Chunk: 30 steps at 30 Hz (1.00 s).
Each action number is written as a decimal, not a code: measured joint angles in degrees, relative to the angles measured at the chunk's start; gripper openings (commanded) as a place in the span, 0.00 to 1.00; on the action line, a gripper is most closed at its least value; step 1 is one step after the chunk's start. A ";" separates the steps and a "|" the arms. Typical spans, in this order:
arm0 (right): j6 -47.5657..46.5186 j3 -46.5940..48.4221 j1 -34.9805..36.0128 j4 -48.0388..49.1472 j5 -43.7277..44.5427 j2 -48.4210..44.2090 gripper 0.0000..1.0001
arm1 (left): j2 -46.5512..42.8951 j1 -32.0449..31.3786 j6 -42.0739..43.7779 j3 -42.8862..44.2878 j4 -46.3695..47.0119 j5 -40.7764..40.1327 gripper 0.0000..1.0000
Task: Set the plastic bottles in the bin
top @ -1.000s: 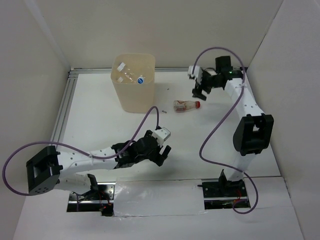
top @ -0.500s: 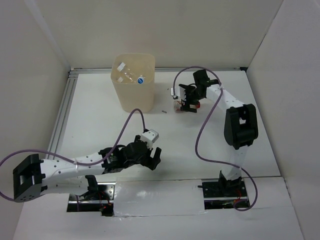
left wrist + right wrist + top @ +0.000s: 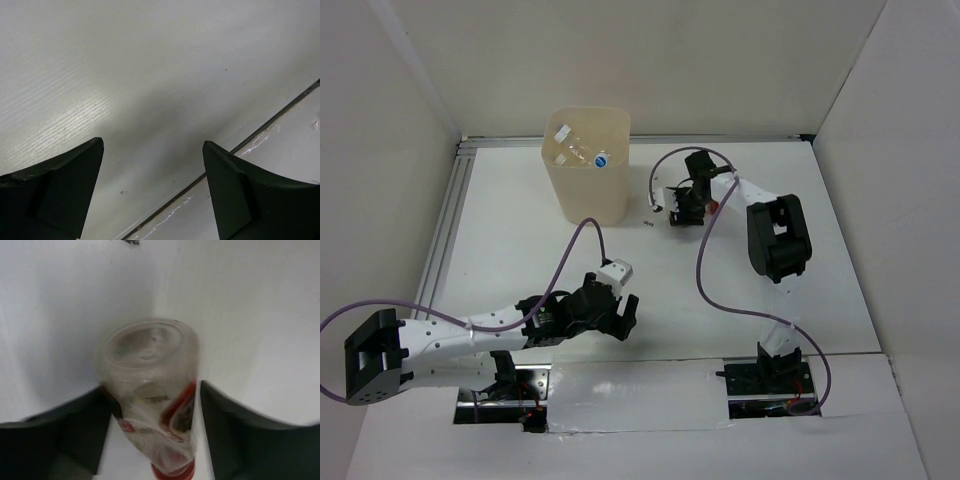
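Observation:
The short clear bottle with the red cap and reddish label (image 3: 150,370) lies on the table, base toward the camera. My right gripper (image 3: 151,387) is shut on it, one finger pressed against each side. From above, the right gripper (image 3: 682,212) covers most of that bottle, and only its red cap (image 3: 716,207) peeks out. The cream bin (image 3: 588,195) stands just left of it, with clear bottles (image 3: 582,153) inside. My left gripper (image 3: 625,318) hovers low near the front of the table. In its wrist view the left gripper (image 3: 153,143) is open over bare table.
Small dark specks (image 3: 648,224) lie between the bin and the right gripper. An aluminium rail (image 3: 450,210) runs along the table's left side. A seam (image 3: 250,142) crosses the table under the left gripper. White walls enclose the back and both sides.
The right arm swung left and down from the back right onto the red-capped bottle, and its jaws closed around it. The left arm drew back slightly to the left.

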 measured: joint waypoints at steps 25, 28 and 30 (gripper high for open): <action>43.28 39.06 13.46 19.12 -20.24 -14.25 0.42 | -0.98 -0.02 -0.85 -2.05 2.45 -1.36 0.93; 48.78 46.66 14.29 21.70 -20.35 -6.01 0.54 | -2.05 -0.02 -0.85 -2.45 3.08 -1.40 0.93; 52.61 50.07 14.64 23.10 -20.24 -0.02 0.62 | -2.69 -0.04 -0.85 -2.64 3.21 -1.53 0.93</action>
